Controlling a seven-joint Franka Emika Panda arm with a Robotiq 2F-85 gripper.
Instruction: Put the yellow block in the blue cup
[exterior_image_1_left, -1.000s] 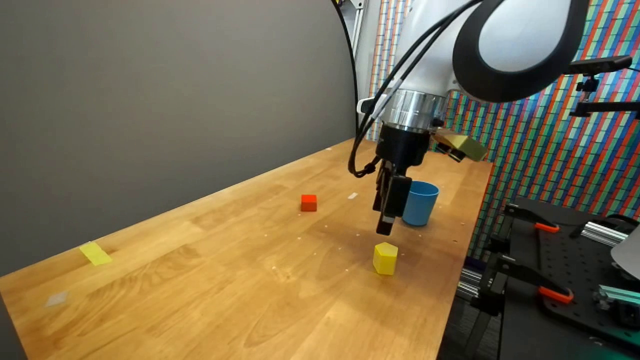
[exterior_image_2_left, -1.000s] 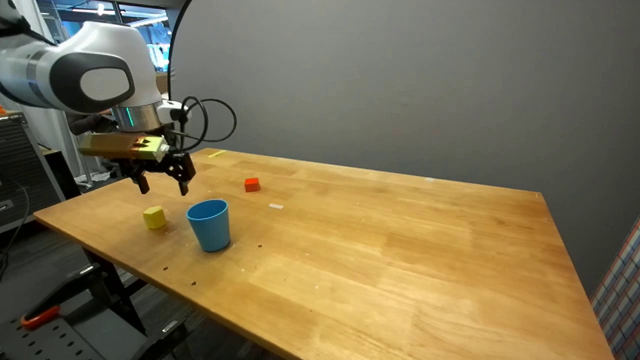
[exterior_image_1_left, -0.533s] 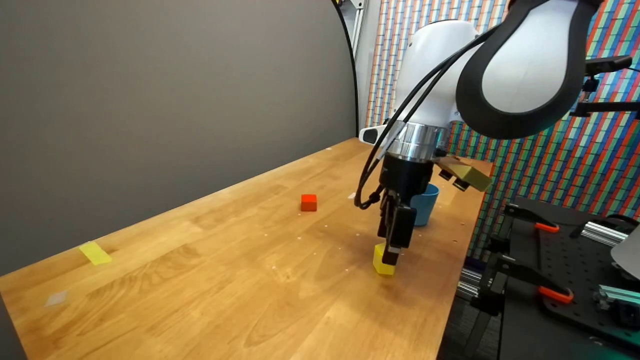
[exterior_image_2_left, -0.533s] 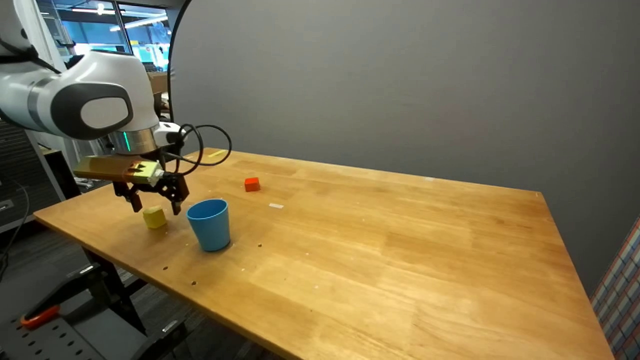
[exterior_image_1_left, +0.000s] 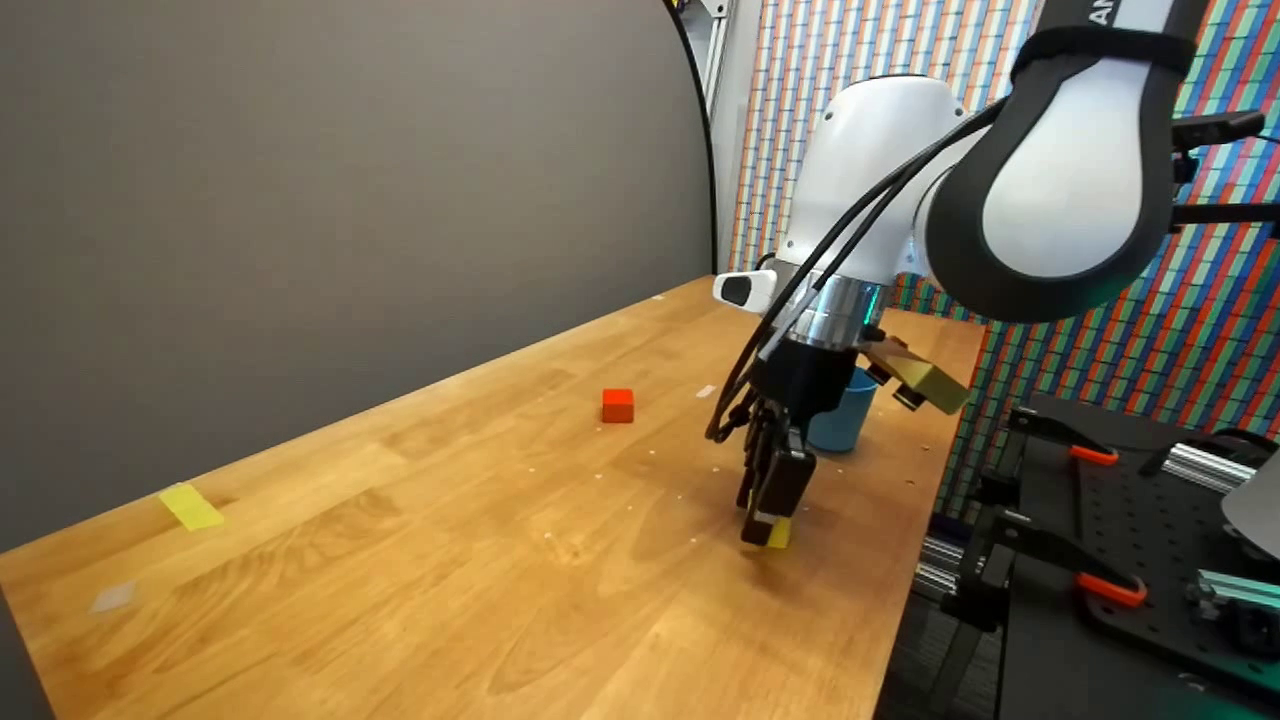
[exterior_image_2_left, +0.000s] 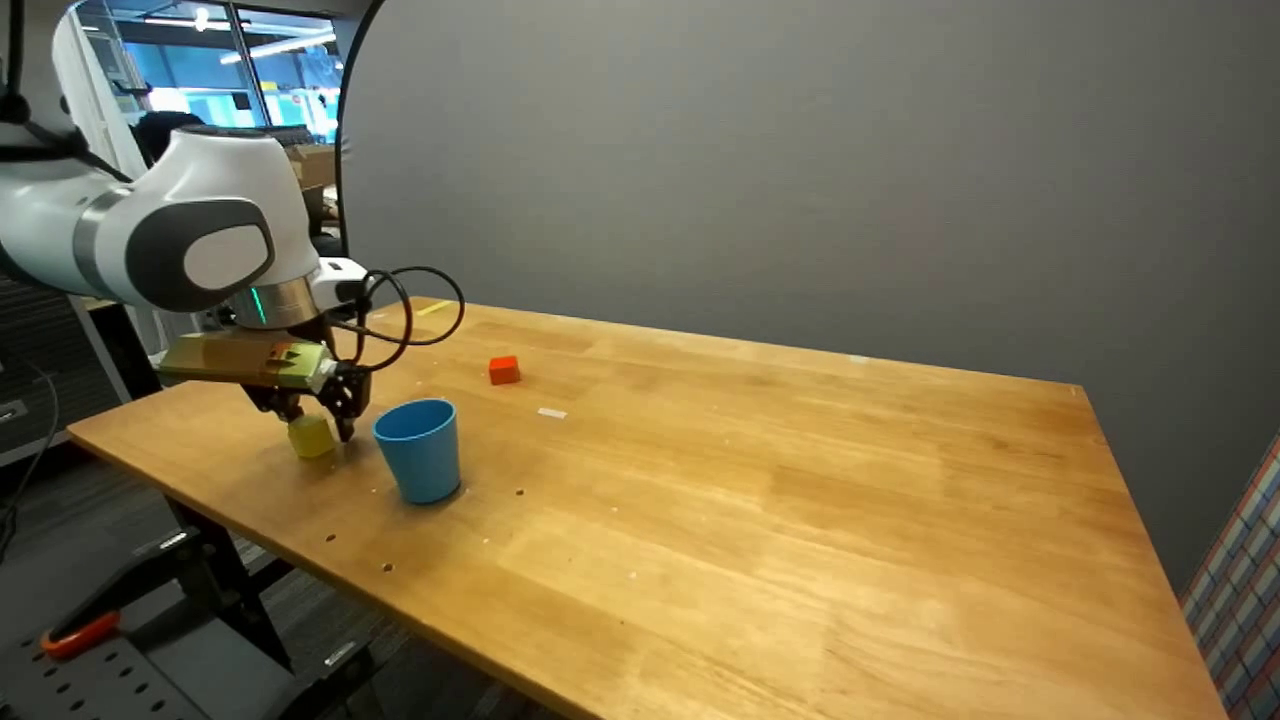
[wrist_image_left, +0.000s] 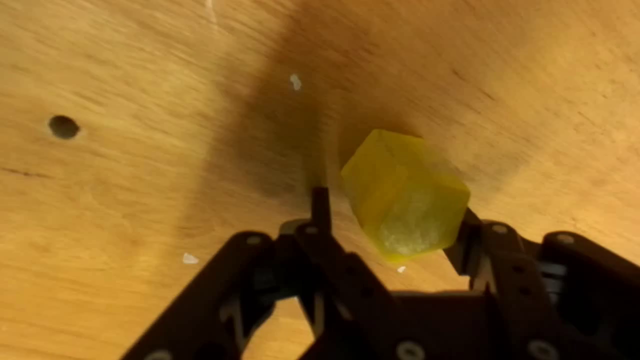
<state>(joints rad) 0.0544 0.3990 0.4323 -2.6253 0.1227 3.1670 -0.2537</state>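
Three views show the yellow block (wrist_image_left: 410, 195) resting on the wooden table (exterior_image_2_left: 800, 520), each to a different degree. Seen from the wrist, the gripper (wrist_image_left: 392, 220) straddles it with its jaws apart: bare wood shows between the block and one finger (wrist_image_left: 321, 210), while the opposite finger (wrist_image_left: 465, 245) comes right up to the block's edge, and whether those two touch I can't tell. That gap is lost in an exterior view, where the dark fingers (exterior_image_1_left: 783, 482) cover most of the block and only a yellow corner peeks out. In an exterior view the blue cup (exterior_image_2_left: 420, 455) stands upright near the block and apart from it, rim and front wall in full sight; in an exterior view the cup (exterior_image_1_left: 843, 420), beyond the block, is partly hidden by the gripper. In both exterior views a red block (exterior_image_1_left: 617, 406) sits farther from the yellow block than the cup does, and a flat yellow strip (exterior_image_1_left: 191, 507) lies well apart from it. The wrist view brings out a dark hole (wrist_image_left: 63, 127) in the wood, well left of the block, with pale flecks (wrist_image_left: 190, 258) nearer to it.
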